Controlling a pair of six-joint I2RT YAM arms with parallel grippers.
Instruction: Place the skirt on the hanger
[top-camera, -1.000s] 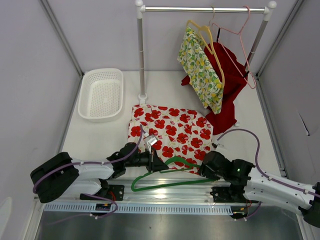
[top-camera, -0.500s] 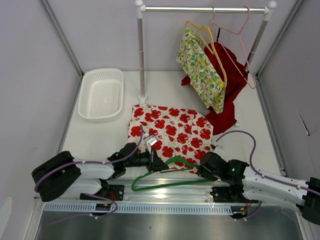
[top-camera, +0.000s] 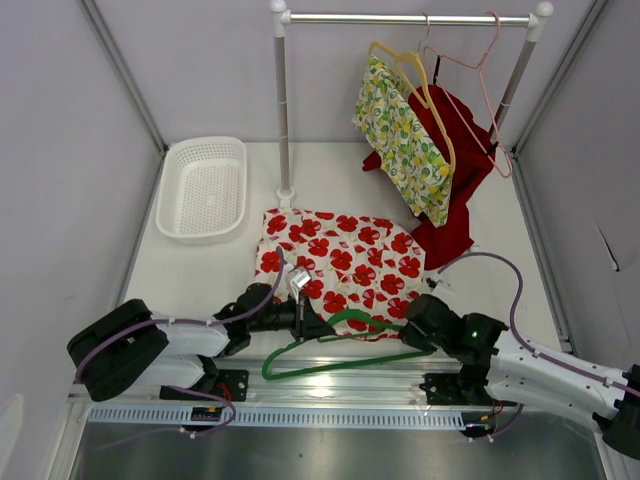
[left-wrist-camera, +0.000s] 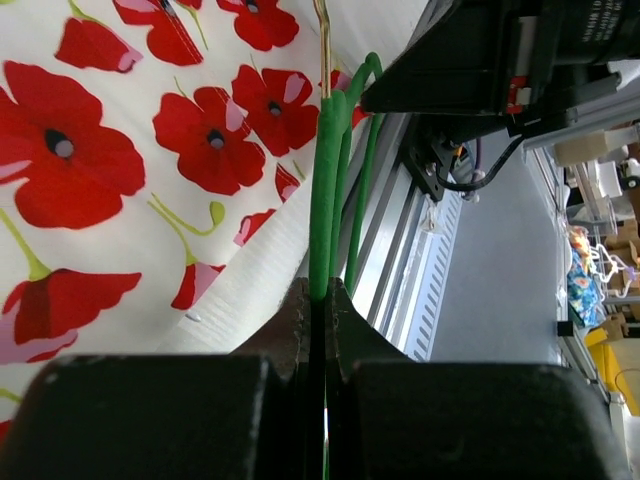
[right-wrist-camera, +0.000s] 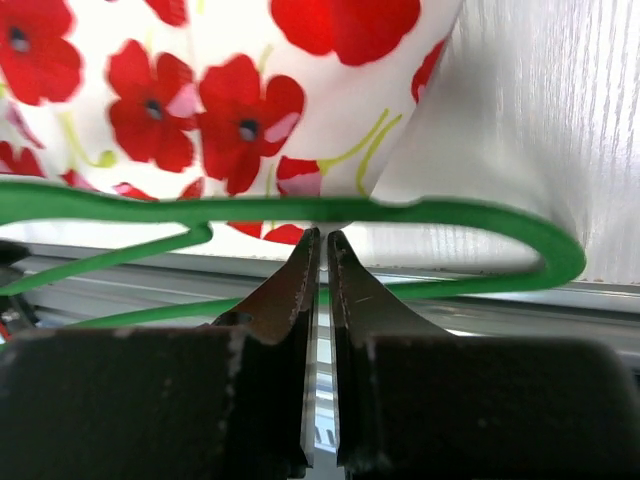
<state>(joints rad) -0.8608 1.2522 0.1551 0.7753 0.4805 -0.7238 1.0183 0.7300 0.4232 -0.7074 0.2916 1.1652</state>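
The skirt (top-camera: 340, 265), white with red poppies, lies flat in the middle of the table. It fills the left part of the left wrist view (left-wrist-camera: 120, 150) and the top of the right wrist view (right-wrist-camera: 200, 100). A green hanger (top-camera: 352, 318) lies along its near hem. My left gripper (top-camera: 305, 322) is shut on the hanger's thin green wire (left-wrist-camera: 325, 180), which runs straight out from between the jaws (left-wrist-camera: 320, 290). My right gripper (top-camera: 412, 325) is at the skirt's near right corner. Its jaws (right-wrist-camera: 323, 235) are shut on the hem, just under the hanger's green bar (right-wrist-camera: 450, 210).
A white basket (top-camera: 203, 187) sits at the back left. A clothes rack (top-camera: 283, 110) stands behind the skirt, holding a yellow floral garment (top-camera: 405, 145), a red garment (top-camera: 460, 170) and a pink hanger (top-camera: 480, 70). A metal rail (top-camera: 330, 400) runs along the near edge.
My right gripper's jaws have closed on the skirt's near right hem, and that arm has shifted slightly. The left gripper keeps its hold on the hanger.
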